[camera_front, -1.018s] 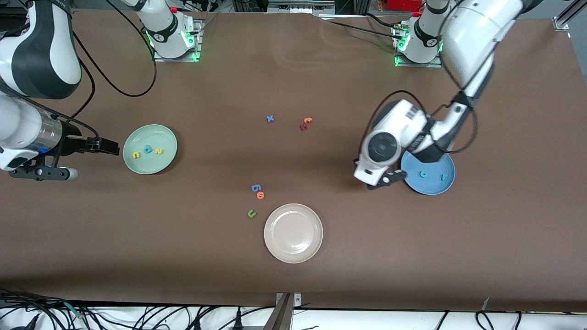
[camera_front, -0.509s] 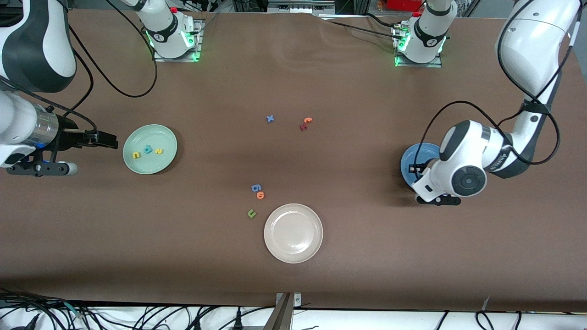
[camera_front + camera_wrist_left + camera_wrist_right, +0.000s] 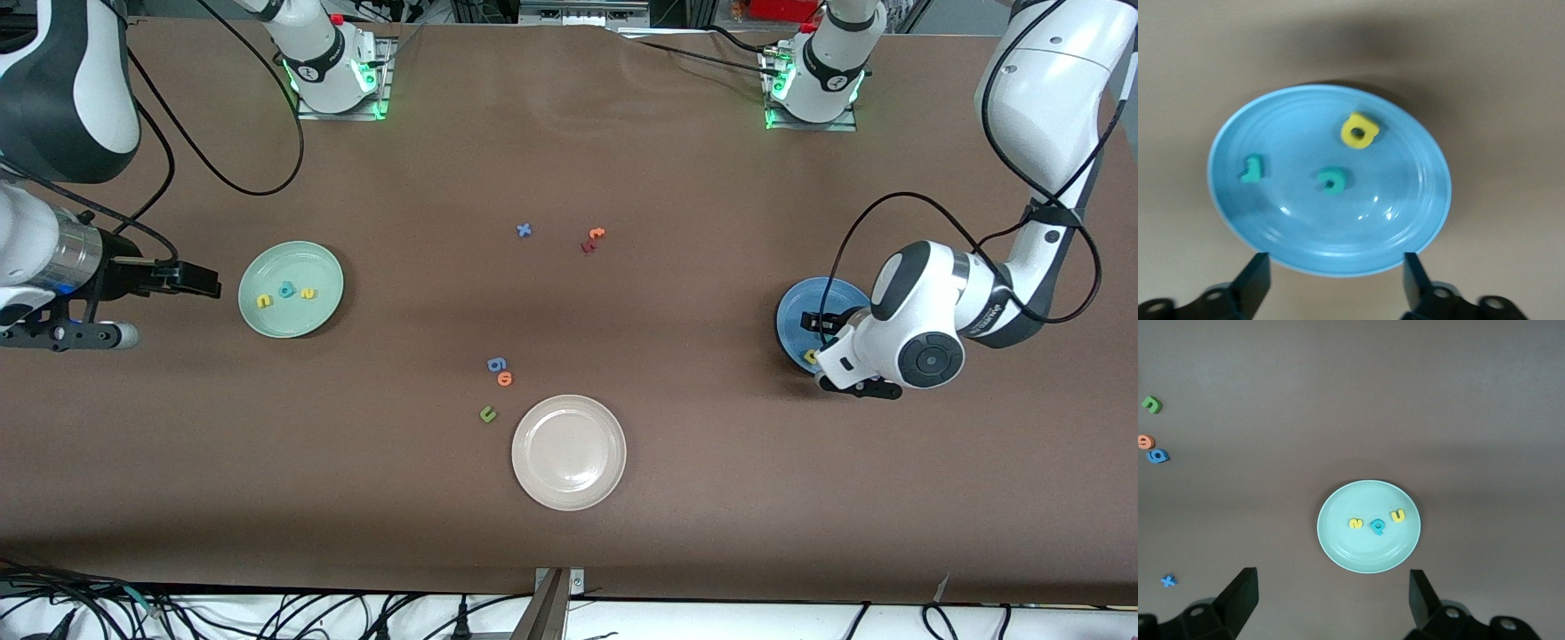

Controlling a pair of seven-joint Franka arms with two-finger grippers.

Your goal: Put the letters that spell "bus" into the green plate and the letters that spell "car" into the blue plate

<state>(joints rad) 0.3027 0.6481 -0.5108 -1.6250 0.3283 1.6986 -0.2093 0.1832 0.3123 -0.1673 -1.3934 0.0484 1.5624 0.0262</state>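
Note:
The blue plate (image 3: 794, 322) holds a yellow "a" (image 3: 1359, 130), a teal "c" (image 3: 1332, 180) and a teal "r" (image 3: 1253, 169). In the front view the left arm covers much of this plate, and only the yellow "a" (image 3: 811, 356) shows. My left gripper (image 3: 822, 322) hangs open over the plate's edge (image 3: 1337, 287), holding nothing. The green plate (image 3: 293, 262) carries a yellow "u" (image 3: 264, 301), a teal "b" (image 3: 286, 289) and a yellow "s" (image 3: 308, 293). My right gripper (image 3: 191, 280) waits open and empty beside that plate, toward the right arm's end.
A cream-white plate (image 3: 569, 452) lies nearest the front camera. Beside it are a blue "g" (image 3: 496, 364), an orange "e" (image 3: 505, 380) and an olive "u" (image 3: 487, 413). Mid-table lie a blue "x" (image 3: 524, 230), an orange "t" (image 3: 597, 233) and a dark red letter (image 3: 588, 246).
The left arm swung round over the blue plate and its gripper opened. The yellow "a" now lies in the plate. The right gripper drifted slightly away from the green plate.

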